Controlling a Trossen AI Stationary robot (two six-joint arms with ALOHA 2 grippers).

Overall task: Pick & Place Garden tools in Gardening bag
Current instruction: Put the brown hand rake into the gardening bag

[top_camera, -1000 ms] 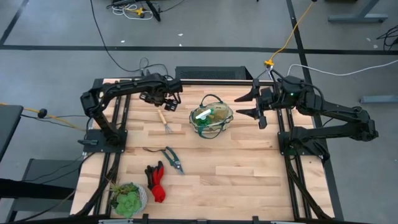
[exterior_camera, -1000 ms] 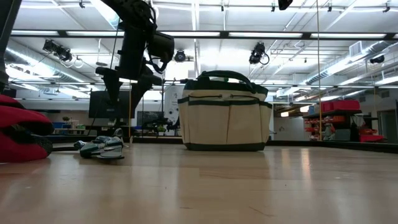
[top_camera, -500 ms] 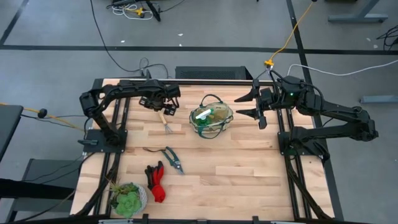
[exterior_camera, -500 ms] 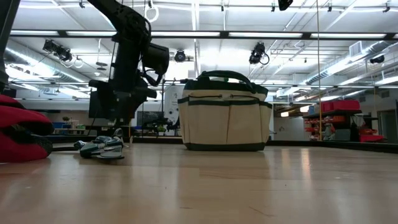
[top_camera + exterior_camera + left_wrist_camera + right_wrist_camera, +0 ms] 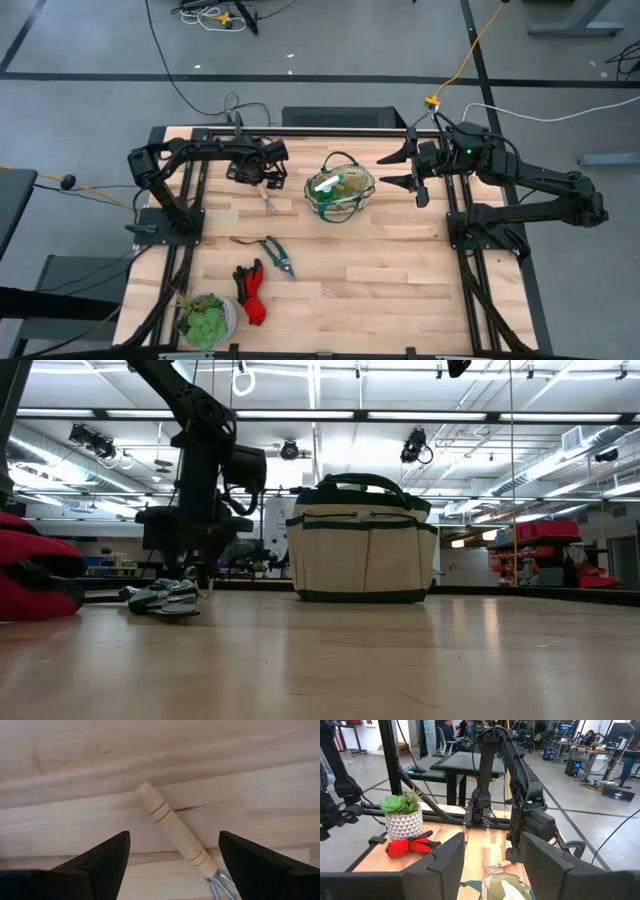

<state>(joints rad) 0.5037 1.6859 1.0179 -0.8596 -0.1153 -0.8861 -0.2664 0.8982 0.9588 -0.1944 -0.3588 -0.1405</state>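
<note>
Looking down from the high view, the gardening bag (image 5: 341, 191) already holds a green round piece with a white handle. One hand fork (image 5: 266, 197) lies just beside the bag toward the left arm, with the left gripper (image 5: 259, 176) directly over its handle, fingers spread wide and gripping nothing. Still outside the bag are the pruning shears (image 5: 275, 253), the red-and-black gloves (image 5: 250, 291) and, beyond them, the potted plant (image 5: 207, 318). By my reading, most of the picking remains. The right gripper (image 5: 402, 169) waits on the bag's other side, fingers apart and empty.

At table height, the bag (image 5: 362, 543) stands upright on pale butcher-block wood (image 5: 400, 660), the left gripper (image 5: 190, 555) low beside it; a bright workshop with ceiling lights lies behind.

The left wrist view shows the fork's wooden handle (image 5: 172, 829) lying between the open fingers (image 5: 105, 857), untouched.

The right wrist view shows the plant (image 5: 404, 815), gloves (image 5: 410, 845), desks and people farther off.
</note>
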